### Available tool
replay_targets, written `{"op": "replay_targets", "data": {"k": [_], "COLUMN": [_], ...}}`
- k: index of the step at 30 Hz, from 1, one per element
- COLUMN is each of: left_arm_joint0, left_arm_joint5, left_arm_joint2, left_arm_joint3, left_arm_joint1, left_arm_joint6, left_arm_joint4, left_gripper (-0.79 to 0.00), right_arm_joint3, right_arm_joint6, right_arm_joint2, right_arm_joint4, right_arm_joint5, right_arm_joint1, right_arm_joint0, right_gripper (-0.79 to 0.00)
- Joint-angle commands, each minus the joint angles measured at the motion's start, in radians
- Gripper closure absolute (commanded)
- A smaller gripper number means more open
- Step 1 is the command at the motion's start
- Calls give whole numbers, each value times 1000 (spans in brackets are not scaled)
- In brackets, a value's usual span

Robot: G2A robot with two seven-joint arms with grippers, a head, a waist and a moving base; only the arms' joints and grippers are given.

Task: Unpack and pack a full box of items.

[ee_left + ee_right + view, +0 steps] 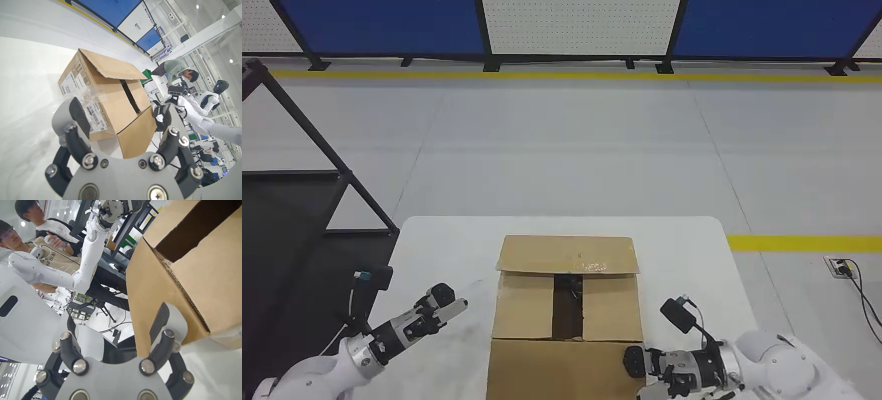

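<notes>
At the lower edge of the top view, our left gripper [447,303] and right gripper [634,362] both gape wide, holding nothing. They flank the cardboard box [567,255], lower middle, on the white table [442,250]. We judge unpacking barely begun: next, part the nearly closed inner flaps [527,305]

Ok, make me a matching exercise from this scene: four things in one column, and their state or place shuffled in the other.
Things:
1. left gripper
2. right gripper
3. cardboard box
4. table

States or places:
A. white, bearing the box
B. open, beside the box's labelled side
C. brown, with a dark gap between its top flaps
D. open, by the box's plain side

Pairs: 1-B, 2-D, 3-C, 4-A
</notes>
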Motion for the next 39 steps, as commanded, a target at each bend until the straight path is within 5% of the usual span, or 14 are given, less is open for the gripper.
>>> {"op": "replay_targets", "data": {"k": [1,22,39], "left_arm_joint0": [0,0,0], "left_arm_joint5": [0,0,0], "left_arm_joint2": [0,0,0], "left_arm_joint3": [0,0,0], "left_arm_joint1": [0,0,0], "left_arm_joint6": [0,0,0], "left_arm_joint4": [0,0,0], "left_gripper": [-785,-785,-785], "right_arm_joint3": [10,30,125], "right_arm_joint6": [-9,-143,-188], "right_arm_joint2": [-16,-207,-350], "right_arm_joint4": [-7,-99,-36], "right_arm_joint5": [-8,-143,-188], "right_arm_joint1": [1,69,70], "right_arm_joint0": [10,69,157], "right_gripper": [-785,-785,-785]}}
